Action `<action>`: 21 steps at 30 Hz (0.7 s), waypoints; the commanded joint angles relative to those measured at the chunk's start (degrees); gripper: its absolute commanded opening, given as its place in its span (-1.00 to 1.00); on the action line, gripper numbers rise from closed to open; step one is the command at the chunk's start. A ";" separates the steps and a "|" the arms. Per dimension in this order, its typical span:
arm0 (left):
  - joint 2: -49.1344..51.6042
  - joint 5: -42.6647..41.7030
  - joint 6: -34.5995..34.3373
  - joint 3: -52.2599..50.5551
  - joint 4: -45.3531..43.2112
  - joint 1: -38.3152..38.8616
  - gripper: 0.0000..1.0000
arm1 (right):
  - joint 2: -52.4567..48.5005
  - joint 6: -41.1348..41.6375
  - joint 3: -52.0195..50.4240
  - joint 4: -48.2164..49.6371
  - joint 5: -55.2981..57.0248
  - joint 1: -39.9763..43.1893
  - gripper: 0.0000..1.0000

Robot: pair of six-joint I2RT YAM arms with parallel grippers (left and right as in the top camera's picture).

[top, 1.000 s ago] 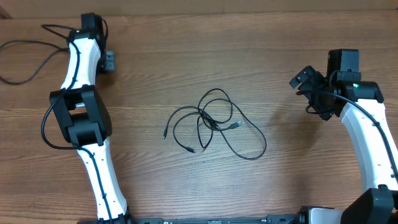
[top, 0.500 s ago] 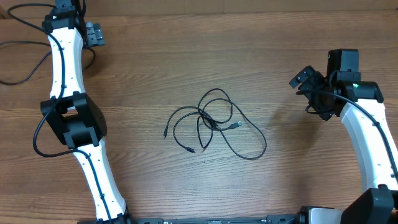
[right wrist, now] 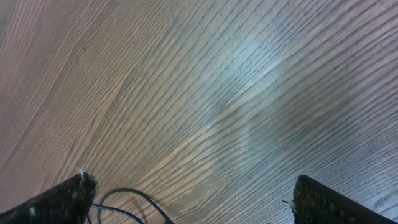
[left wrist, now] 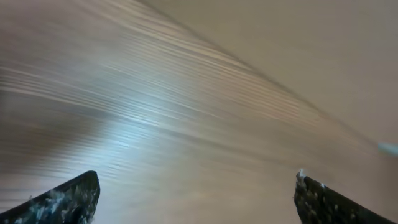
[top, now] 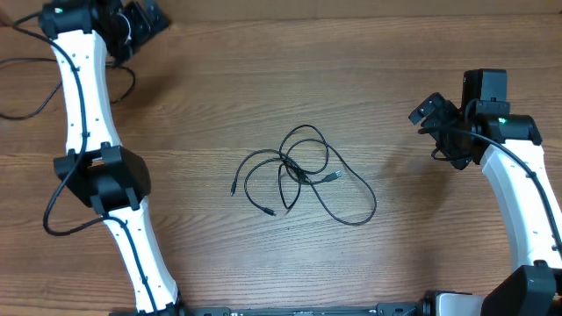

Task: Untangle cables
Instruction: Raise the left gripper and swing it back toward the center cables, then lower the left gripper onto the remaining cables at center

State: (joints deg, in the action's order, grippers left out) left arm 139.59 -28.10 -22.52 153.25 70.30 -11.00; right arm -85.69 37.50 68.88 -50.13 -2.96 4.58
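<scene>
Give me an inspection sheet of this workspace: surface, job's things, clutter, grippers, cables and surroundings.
Surface: wood-grain table.
Job's things: thin black cables, one tangle at mid-table, neither gripper touching them.
Clutter: nothing seen.
Grippers: left gripper open and empty, at the far left corner; right gripper open and empty, at the right side.
Cables: a loose thin black cable lies on the table beside the left arm.
Surroundings: nothing seen.
</scene>
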 commanded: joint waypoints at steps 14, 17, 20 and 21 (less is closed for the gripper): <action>-2.01 16.90 8.15 0.55 26.51 26.49 0.99 | 0.81 -0.09 0.09 0.28 0.50 0.37 1.00; -2.21 11.82 9.86 0.55 26.53 29.62 0.99 | 0.81 -0.09 0.09 0.28 0.50 0.37 1.00; -4.20 10.03 12.04 -0.72 26.53 31.17 0.99 | 0.81 -0.09 0.09 0.28 0.50 0.37 1.00; -6.01 10.45 12.07 -2.43 26.53 31.91 0.99 | 0.81 -0.09 0.09 0.28 0.52 0.37 1.00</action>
State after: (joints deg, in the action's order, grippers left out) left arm 137.84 -17.15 -12.84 153.49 96.62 19.05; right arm -85.69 37.50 68.88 -50.13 -2.96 4.58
